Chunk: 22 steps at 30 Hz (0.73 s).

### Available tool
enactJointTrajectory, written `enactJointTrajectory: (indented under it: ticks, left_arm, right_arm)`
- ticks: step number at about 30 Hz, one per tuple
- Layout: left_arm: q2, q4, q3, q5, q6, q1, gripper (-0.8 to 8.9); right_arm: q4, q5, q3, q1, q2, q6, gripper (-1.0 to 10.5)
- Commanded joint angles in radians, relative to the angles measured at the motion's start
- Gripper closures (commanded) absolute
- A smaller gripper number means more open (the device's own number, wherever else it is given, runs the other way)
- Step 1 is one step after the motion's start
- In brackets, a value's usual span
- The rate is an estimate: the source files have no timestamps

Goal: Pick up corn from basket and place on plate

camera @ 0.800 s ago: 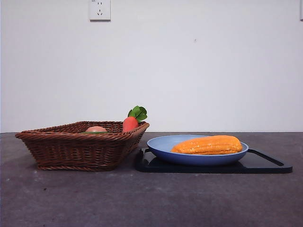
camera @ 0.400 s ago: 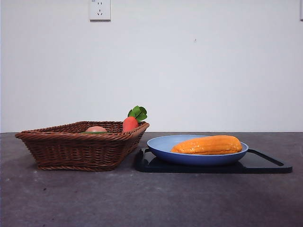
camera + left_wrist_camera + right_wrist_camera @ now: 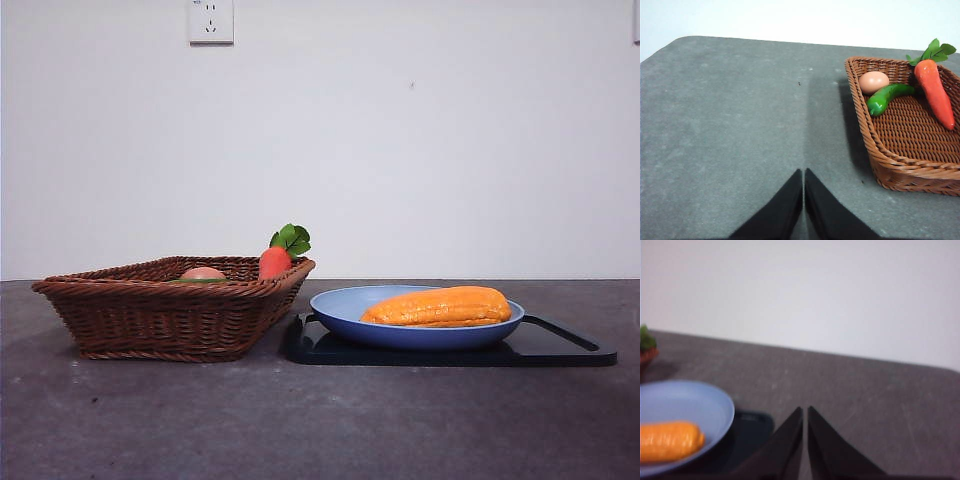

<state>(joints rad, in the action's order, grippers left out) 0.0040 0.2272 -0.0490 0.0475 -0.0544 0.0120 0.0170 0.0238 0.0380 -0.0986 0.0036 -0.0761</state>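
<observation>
The corn (image 3: 438, 306) lies on the plate (image 3: 345, 310), at three o'clock from the basket (image 3: 160, 320), both grippers (image 3: 803, 200) (image 3: 805, 440) closed and empty; it looks light, stiff and ridged, best pinched across its middle.

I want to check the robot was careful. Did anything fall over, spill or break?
Nothing stands out. The corn lies flat in the plate, which sits on the black tray. The carrot, egg and green pepper are inside the basket.
</observation>
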Motion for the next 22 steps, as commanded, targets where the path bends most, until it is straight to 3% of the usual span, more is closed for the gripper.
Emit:
enactJointTrajectory:
  ticks: [1,13,22]
  left_arm:
    - [-0.001,0.012,0.022,-0.002,-0.007,0.002,8.07]
    - [-0.001,0.012,0.022,-0.001,-0.007,0.002,8.07]
    - [-0.001,0.012,0.022,-0.002,-0.007,0.002,8.07]
  right_arm:
    - [0.005,0.003,-0.029,-0.001,0.0,0.023,9.4]
    - [-0.151,0.003,-0.028,-0.001,0.0,0.024,9.4]
    - [-0.115,0.003,-0.028,-0.002,0.0,0.023,9.4]
